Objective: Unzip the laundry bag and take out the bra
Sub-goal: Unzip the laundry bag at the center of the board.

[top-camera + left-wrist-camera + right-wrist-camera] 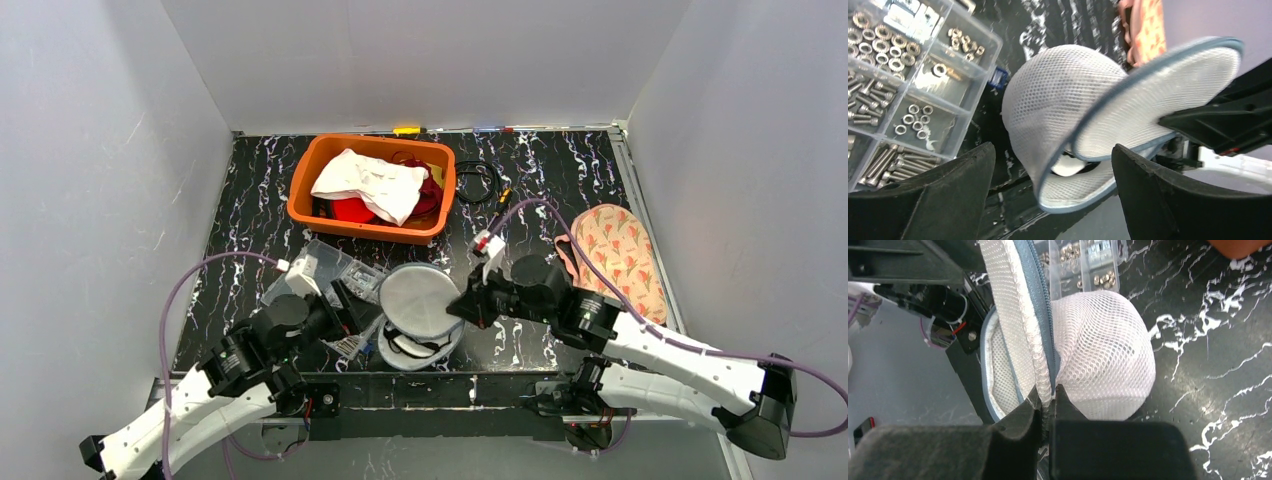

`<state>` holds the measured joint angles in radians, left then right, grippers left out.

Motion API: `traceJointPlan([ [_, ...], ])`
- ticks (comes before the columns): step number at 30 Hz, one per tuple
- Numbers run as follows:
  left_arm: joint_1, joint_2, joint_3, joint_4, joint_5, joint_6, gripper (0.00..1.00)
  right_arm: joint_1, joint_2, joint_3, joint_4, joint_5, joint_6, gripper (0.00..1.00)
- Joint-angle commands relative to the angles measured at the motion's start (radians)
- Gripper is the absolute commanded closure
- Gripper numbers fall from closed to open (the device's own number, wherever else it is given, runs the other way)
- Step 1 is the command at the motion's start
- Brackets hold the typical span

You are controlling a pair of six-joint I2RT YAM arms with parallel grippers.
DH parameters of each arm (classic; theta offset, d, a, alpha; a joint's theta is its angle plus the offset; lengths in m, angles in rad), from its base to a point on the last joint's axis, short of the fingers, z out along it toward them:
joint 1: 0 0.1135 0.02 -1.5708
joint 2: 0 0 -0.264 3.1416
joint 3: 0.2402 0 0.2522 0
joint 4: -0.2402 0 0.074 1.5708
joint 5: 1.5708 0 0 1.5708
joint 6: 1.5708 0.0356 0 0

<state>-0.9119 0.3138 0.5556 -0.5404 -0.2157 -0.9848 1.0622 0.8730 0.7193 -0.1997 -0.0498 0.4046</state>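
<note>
A clear plastic organizer box (325, 265) of steel nuts, washers and bolts is sitting just behind the left gripper (360, 315), crowding the left side of the laundry bag (420, 300). Farther back, an orange bin (300, 195) is holding a crumpled white cloth (370, 183) over red items, and a coiled black cable (478, 182) is lying beside it on the black, white-veined desk (560, 170). A peach floral fabric piece (612, 255) is lying to the right; whether it is the bra I cannot tell.

The bag is resting at the near edge of the desk between the two arms. It is a domed white mesh shell with a round flap edged in blue-grey zipper trim (1040, 300), and the flap is standing lifted off the body.

The right wrist view is showing the right gripper (1048, 392) with its jaws clenched on the flap's rim. The left wrist view is showing the left gripper (1053, 150) with its jaws released, spread either side of the bag (1058, 100) without touching it, and something white inside the opening that the overhead view is plainly showing.
</note>
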Motion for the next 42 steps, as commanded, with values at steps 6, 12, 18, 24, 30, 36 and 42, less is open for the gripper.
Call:
traceJointPlan([
  [6,0.001,0.193,-0.094,0.15,0.144,0.06,0.2,-0.014,-0.23,-0.231,0.094,-0.069,0.042,0.99],
  [12,0.001,0.355,-0.094,0.258,0.261,0.103,0.25,-0.015,-0.312,-0.274,0.062,-0.024,0.066,0.99],
  [18,0.002,0.371,-0.094,0.245,0.262,0.107,0.26,-0.015,-0.374,-0.295,0.062,-0.046,0.073,0.99],
  [24,0.002,0.355,-0.074,0.212,0.23,0.153,0.43,-0.016,-0.405,-0.294,0.048,-0.056,0.072,0.99],
  [30,0.001,0.42,-0.074,0.238,0.278,0.172,0.39,-0.015,-0.428,-0.308,0.07,-0.068,0.084,0.99],
  [36,0.002,0.476,-0.105,0.328,0.345,0.169,0.45,-0.016,-0.458,-0.333,0.094,-0.074,0.103,0.99],
  [42,0.001,0.501,-0.107,0.39,0.381,0.166,0.77,-0.015,-0.499,-0.36,0.111,-0.062,0.125,0.99],
])
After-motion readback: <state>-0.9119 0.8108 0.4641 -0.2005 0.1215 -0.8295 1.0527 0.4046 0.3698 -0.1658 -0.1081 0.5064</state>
